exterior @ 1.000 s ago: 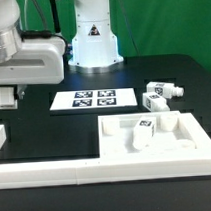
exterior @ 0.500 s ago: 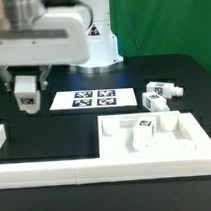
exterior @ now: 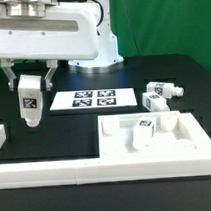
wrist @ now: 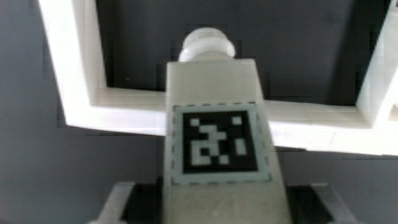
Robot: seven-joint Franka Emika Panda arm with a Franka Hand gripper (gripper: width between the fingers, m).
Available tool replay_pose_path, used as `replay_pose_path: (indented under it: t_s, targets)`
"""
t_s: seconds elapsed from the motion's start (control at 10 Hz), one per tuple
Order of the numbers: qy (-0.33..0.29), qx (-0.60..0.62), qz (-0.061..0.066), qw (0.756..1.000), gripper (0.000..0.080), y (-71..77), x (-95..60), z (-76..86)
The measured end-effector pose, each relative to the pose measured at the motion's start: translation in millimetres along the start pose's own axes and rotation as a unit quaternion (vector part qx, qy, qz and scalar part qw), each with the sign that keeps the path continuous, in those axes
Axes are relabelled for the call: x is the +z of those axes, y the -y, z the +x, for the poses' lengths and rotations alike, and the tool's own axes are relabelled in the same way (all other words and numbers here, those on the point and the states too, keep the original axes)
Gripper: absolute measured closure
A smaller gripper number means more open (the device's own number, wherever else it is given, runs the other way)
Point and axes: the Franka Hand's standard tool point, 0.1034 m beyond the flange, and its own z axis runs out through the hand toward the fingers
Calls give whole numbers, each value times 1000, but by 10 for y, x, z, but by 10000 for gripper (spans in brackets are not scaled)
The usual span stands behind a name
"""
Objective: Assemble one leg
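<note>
My gripper (exterior: 29,85) hangs at the exterior view's left, above the black table, shut on a white leg (exterior: 30,105). The leg points down and its black-and-white tag faces the camera. In the wrist view the same leg (wrist: 219,120) runs away from my gripper (wrist: 217,205), with a finger tight against each side and its round peg at the far end. The white tabletop (exterior: 185,139) lies at the front right. Another leg (exterior: 144,132) lies on it. Two more legs (exterior: 163,90) (exterior: 154,102) lie behind it on the table.
The marker board (exterior: 93,97) lies on the table between my gripper and the loose legs. A long white rail (exterior: 57,174) runs along the front edge, and its corner shows under the held leg in the wrist view (wrist: 80,95). The robot base (exterior: 93,44) stands behind.
My gripper has come in from the exterior view's left edge toward the right and higher, carrying the leg. The other legs and the tabletop have not moved.
</note>
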Motion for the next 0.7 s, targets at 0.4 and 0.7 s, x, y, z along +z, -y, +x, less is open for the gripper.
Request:
replay_pose_path:
  t_s: [0.4,0.7]
  targets:
    - [24,74,42,996,514,1086,-34,32]
    - [21,58,41,997,514,1013,-17,32]
